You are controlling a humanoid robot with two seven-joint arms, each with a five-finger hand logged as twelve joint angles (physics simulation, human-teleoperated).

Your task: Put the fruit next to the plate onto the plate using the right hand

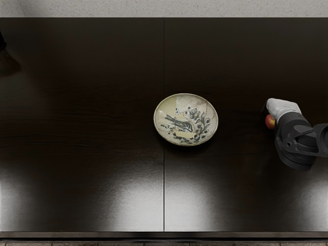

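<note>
Dark table near edge lowest in view, right hand by the right edge, lying over a red fruit, grip impossible to tell, plate well to its left, open tabletop between them, fruit off the plate

The right hand was white and smooth, a rounded, glove-like shell with soft grey shading along its lower side and no markings that could be made out. Behind it the wrist was a bulky dark grey housing, matte, broader than the hand and rounded at its near end. Lighter grey raised ribs crossed its top in a slanted, strut-like pattern, with darker hollows between them. The forearm beyond was the same dark grey, cut off at the tabletop's right edge. At the tabletop's left edge, near the far corner, a black sliver of the left arm showed, too small to tell its shape.
</note>
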